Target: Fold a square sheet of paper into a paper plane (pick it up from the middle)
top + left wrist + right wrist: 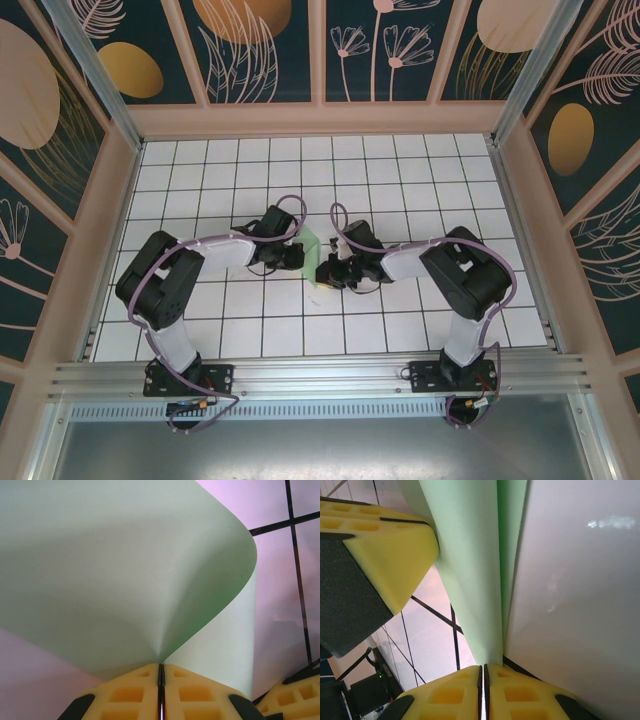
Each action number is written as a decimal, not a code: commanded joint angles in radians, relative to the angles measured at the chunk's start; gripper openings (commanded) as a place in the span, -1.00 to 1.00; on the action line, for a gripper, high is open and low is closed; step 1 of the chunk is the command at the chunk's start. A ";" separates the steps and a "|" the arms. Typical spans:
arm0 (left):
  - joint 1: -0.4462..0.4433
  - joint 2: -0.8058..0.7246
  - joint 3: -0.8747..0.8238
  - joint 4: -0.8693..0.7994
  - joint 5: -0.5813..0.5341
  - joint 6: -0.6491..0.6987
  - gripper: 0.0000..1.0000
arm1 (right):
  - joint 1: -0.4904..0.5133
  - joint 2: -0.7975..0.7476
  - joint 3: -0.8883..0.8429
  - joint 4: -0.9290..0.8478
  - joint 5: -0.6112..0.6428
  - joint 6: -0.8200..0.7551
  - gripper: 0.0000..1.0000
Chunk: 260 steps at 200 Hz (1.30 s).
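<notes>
Our right claw (483, 677) was slightly open at the green paper (115, 565) and our left claw pinched it tight, holding it up over the worktop (400, 180). If we pulled too hard it could rip or slip out

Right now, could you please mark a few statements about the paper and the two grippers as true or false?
1. The left gripper is shut on the green paper. True.
2. The right gripper hangs open, away from the paper. False: it is only slightly open, at the paper.
3. The paper lies flat on the table. False: it is held by the left gripper and bends in a curve.
4. The table is covered in white tiles with dark lines between them. True.
</notes>
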State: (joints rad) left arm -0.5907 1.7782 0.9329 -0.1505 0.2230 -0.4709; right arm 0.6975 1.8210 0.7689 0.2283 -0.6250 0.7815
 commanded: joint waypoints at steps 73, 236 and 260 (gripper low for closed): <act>0.007 0.070 0.060 -0.058 -0.025 0.061 -0.77 | 0.032 -0.030 0.089 -0.104 0.089 -0.026 -0.72; 0.006 0.068 0.103 -0.098 -0.029 0.077 -0.77 | 0.032 0.078 0.111 -0.153 0.125 -0.015 -0.79; 0.006 0.059 0.110 -0.096 -0.041 0.075 -0.70 | 0.041 0.089 0.110 -0.203 0.148 -0.032 -0.79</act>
State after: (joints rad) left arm -0.5888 1.8290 1.0142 -0.2127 0.2138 -0.4183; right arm 0.7219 1.8679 0.8902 0.1230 -0.5247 0.7647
